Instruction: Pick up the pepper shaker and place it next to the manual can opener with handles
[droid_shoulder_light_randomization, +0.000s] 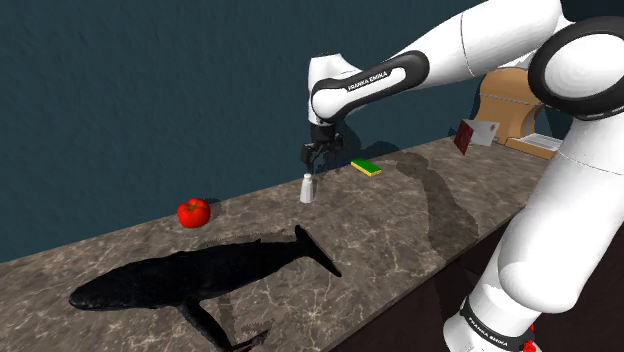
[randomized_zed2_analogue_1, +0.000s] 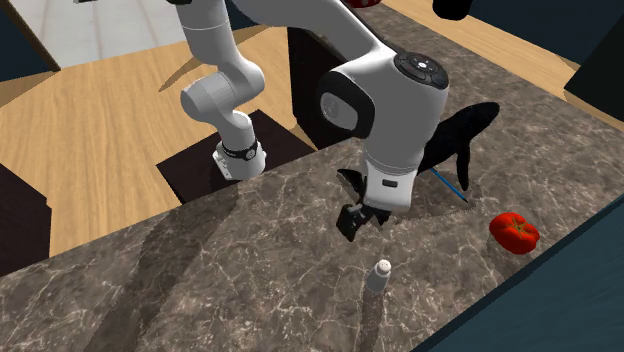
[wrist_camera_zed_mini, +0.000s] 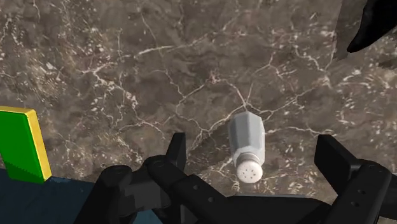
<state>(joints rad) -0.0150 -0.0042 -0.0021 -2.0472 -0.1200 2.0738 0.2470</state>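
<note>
The hand (droid_shoulder_light_randomization: 318, 152) hangs over the marbled bench (droid_shoulder_light_randomization: 420, 230), fingers spread and gripping nothing. The white pepper shaker (droid_shoulder_light_randomization: 307, 188) stands upright on the bench just below it. The wrist view shows it between both fingers, touching neither.

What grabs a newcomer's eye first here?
A big black whale-shaped thing lies on the dark marbled counter, at the shoulder view's lower left. Mid-counter, the open gripper hovers just above a small pale shaker, with a red fruit further toward that view's left.
</note>
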